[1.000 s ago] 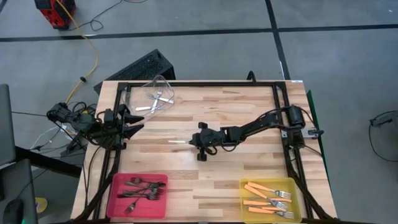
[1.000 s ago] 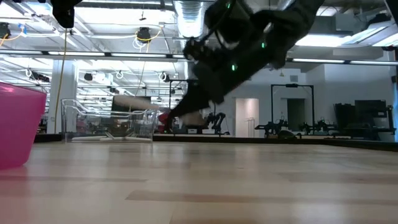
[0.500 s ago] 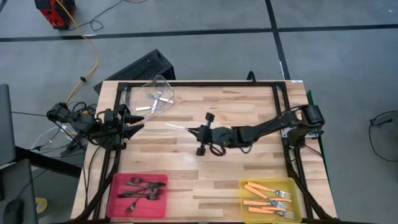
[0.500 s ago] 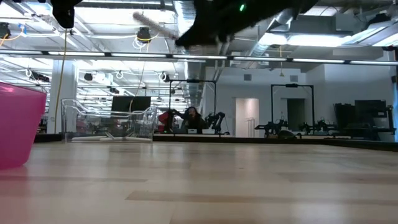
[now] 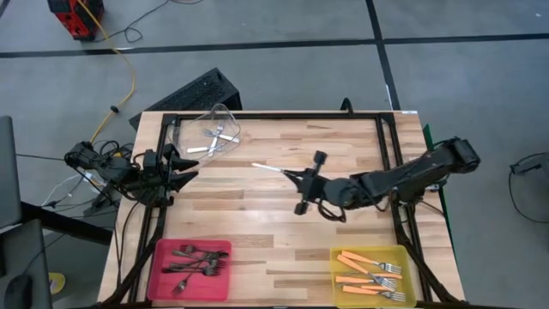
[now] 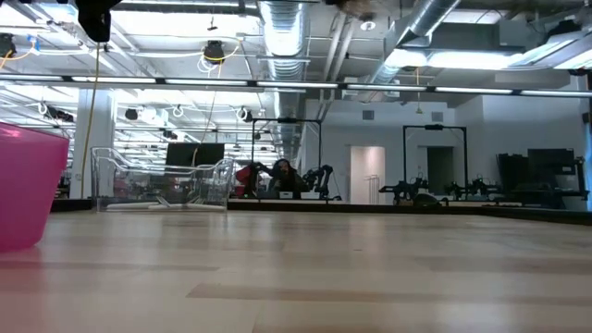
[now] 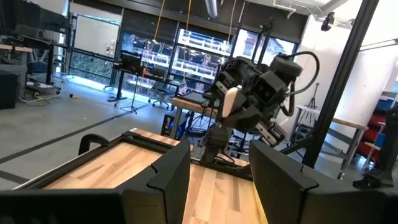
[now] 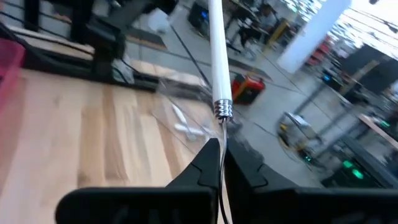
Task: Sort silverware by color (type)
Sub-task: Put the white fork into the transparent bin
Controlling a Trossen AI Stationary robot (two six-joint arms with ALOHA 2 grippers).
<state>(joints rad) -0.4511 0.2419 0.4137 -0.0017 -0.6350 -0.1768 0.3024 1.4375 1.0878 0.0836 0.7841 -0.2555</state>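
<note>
A pale wooden table (image 5: 257, 223) fills the frame's middle. At centre, the right gripper (image 5: 298, 175) pinches a slim white-handled silver fork (image 5: 268, 168). At the left edge, the left gripper (image 5: 182, 170) rests with fingers partly open.

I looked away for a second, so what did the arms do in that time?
The right claw, shut on a silver fork, rose out of the low view and drew back toward the right side of the table, carrying the fork along. The left claw stayed parked, open, at the left edge. The clear bin, pink bin and yellow bin kept their places.
</note>
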